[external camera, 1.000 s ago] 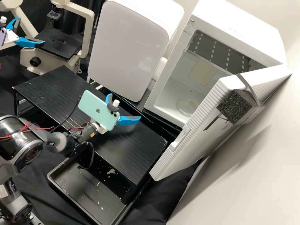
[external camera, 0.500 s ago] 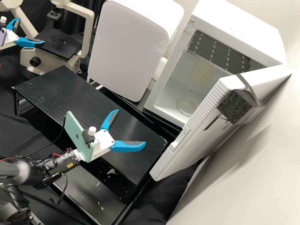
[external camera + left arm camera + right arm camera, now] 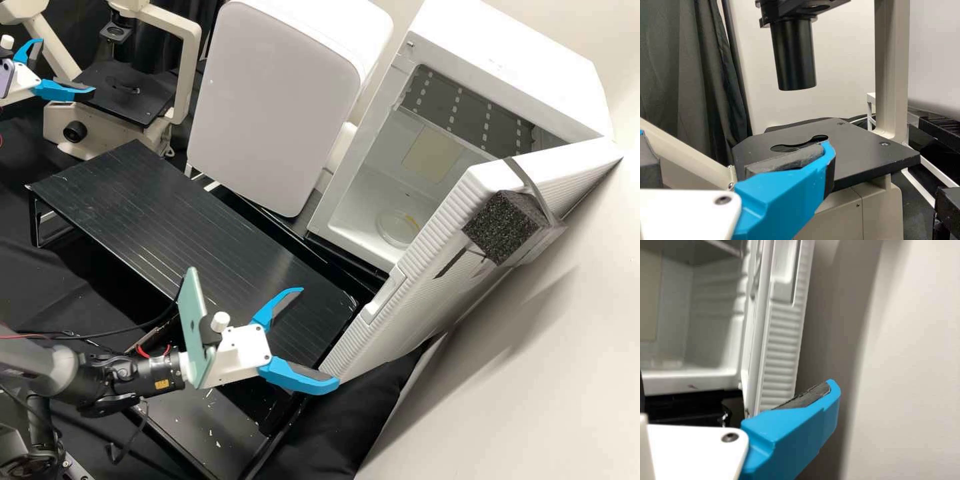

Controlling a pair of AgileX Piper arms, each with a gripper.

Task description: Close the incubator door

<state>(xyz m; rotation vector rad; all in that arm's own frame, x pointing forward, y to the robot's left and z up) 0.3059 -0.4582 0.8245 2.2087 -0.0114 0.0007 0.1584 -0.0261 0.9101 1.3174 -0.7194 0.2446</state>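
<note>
Wide open, the ribbed white incubator door (image 3: 400, 327) angles outward from the white incubator (image 3: 507, 67) in the high view. My right gripper (image 3: 320, 337) is open, one fingertip at the door's lower free corner; whether they touch I cannot tell. In the right wrist view, one blue finger of my right gripper (image 3: 735, 390) overlaps the lower part of the door (image 3: 782, 347), with the incubator interior (image 3: 715, 315) beside it. At the far left, my left gripper (image 3: 67, 65) is open by the microscope. In its wrist view, my left gripper (image 3: 735, 140) is in front of the microscope stage.
A black slatted platform (image 3: 153, 207) spans the middle, with a black tray (image 3: 193, 413) below it. Behind stand a white rounded appliance (image 3: 273, 107) and a beige microscope (image 3: 187, 73). Black foam (image 3: 503, 227) is strapped to the door. A pale wall rises at right.
My right gripper has swung up and to the right, from over the platform to the door's lower corner, turning on the way. The door and my left gripper have kept still.
</note>
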